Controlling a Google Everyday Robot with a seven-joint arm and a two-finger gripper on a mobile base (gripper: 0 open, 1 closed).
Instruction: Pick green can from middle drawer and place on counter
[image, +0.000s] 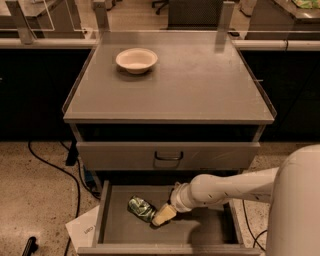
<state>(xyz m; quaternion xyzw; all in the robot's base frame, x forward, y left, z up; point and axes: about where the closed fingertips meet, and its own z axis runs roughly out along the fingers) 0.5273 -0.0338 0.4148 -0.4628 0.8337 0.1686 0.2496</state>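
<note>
The green can (141, 208), dented and shiny, lies on its side on the floor of the open middle drawer (205, 234), left of centre. My gripper (163, 215), cream-tipped on a white arm reaching in from the right, is down inside the drawer. Its tip is right at the can's right end; I cannot tell whether it touches the can. The counter (200, 80) is the flat grey cabinet top above.
A cream bowl (136, 60) sits at the counter's back left. A shut drawer front with a dark handle (167, 156) overhangs the open drawer. Black cables (55, 167) and a white sheet of paper (84, 229) lie on the floor to the left.
</note>
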